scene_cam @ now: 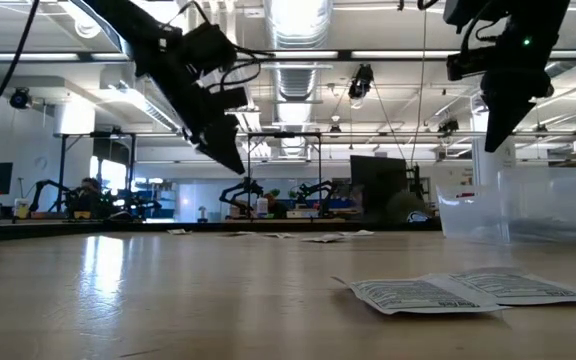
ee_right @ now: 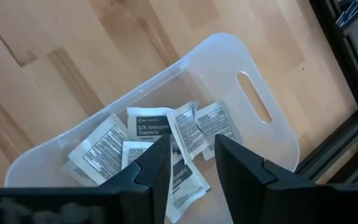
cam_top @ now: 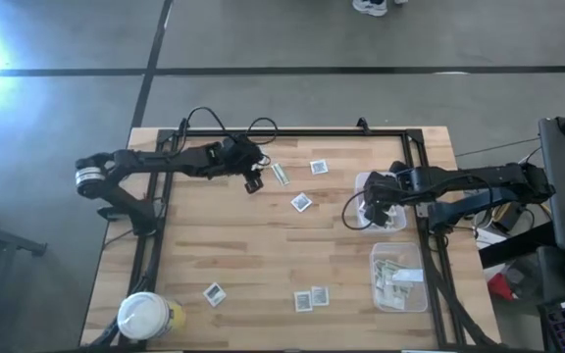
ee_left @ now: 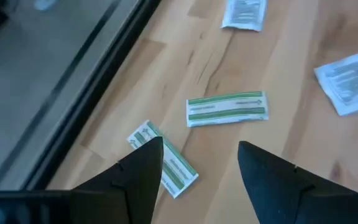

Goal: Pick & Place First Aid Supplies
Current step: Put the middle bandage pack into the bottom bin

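Right now the left gripper hangs over the far left of the table, jaws about half open w/ nothing between them; two green-and-white strips lie on the wood just below, one partly behind a finger. Right gripper sits above the clear tub near the table's right edge, jaws parted a bit, empty, not touching anything. Inside that tub: a heap of square white packets. More white packets are scattered mid-table & along the near edge. A second tub, nearer the front, holds strips. White-lidded jar stands at the near left corner.
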Available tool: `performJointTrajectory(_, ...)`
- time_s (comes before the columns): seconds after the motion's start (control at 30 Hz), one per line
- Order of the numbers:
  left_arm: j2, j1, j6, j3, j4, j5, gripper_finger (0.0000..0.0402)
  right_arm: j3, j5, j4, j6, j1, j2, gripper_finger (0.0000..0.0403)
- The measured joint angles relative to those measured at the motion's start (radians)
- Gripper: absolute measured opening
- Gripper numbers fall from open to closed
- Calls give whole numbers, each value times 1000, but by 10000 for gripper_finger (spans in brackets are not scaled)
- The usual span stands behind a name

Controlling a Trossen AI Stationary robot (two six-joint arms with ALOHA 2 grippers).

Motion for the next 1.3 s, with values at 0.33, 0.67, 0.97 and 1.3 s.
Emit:
performJointTrajectory(0.33,200,33,-27,28,65,-11,222,-1,34,0,0,-1,0,104)
performJointTrajectory(0.67,350,56,-29,88,55,-106,222,-2,34,3,23,-1,0,100)
performJointTrajectory(0.97,387,107,-85,90,45,-59,222,-2,32,32,23,0,0,96)
performJointTrajectory(1.3,440,175,-102,87,23,51,201,-2,13,49,62,0,0,78)
